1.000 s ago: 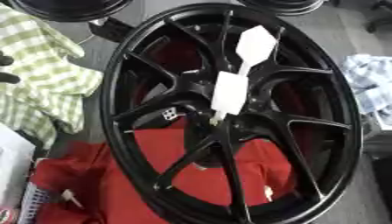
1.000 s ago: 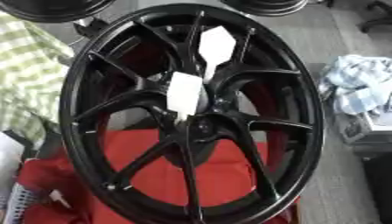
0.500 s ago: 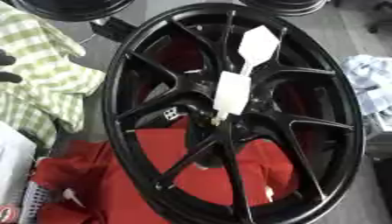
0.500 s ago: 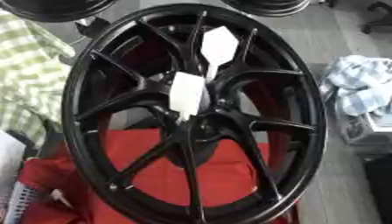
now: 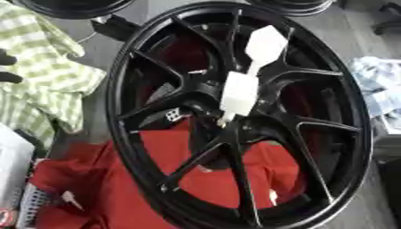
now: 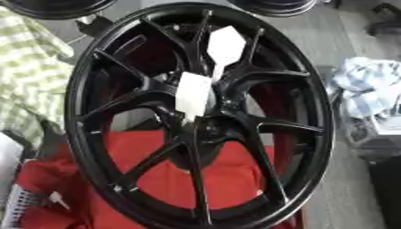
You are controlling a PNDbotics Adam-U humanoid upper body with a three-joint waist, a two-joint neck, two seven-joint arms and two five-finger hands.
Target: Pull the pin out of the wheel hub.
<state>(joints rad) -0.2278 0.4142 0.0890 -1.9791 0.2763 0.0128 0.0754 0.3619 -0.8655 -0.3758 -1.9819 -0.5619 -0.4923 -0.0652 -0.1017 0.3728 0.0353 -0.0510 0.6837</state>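
A large black spoked wheel [image 5: 156,58] fills both eye views, lying tilted on a red cloth [image 5: 149,179]. A white pin [image 5: 239,91] stands in the hub at the wheel's centre. It has a block-shaped lower body, a thin neck and a flat paddle-shaped top [image 5: 265,44] leaning up and to the right. In the right eye view the same pin [image 6: 193,95] rises from the hub [image 6: 205,127]. Dark robot fingers show at the left edge of the left eye view.
A green-and-white checked cloth [image 5: 35,85] lies left of the wheel. A blue-and-white cloth [image 6: 366,87] lies at the right. Parts of other black wheels [image 5: 74,6] show along the top edge. A white basket corner [image 5: 27,208] sits at the lower left.
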